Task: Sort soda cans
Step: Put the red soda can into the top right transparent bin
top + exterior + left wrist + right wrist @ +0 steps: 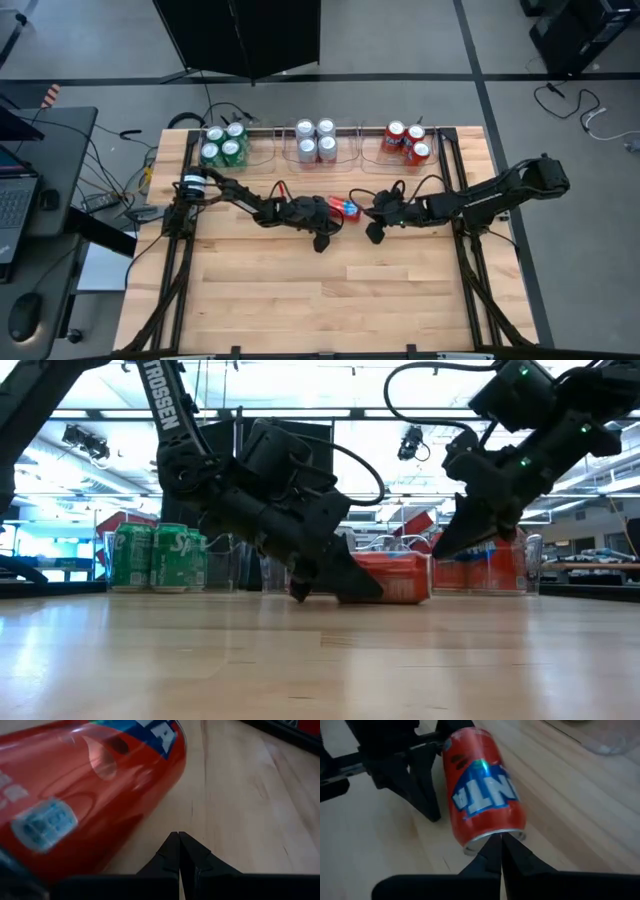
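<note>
A red soda can (345,208) lies on its side on the wooden table between my two grippers, its long axis running roughly left to right. My left gripper (178,836) is shut and points down at the table along the can's near side (427,810). My right gripper (500,839) is also shut. It slants down from the table's right toward the can's right end (425,575). The other soda cans stand upright in clear trays at the far edge: green (223,143), silver-white (315,140), red (408,142). My left gripper stands with shut fingers (300,590) close against the near side of the lying can (125,820), tips at the table. Whether it touches the can I cannot tell. My right gripper's shut fingertips sit at the rim of the can's right end (487,840), slanting down from the right. The can stays on its side on the table.
Three clear trays line the far edge, the left one (250,155), the middle one (345,150) and the right one (380,150). Bare wood stretches toward the near edge (320,310). Black rails (470,270) run along both sides.
</note>
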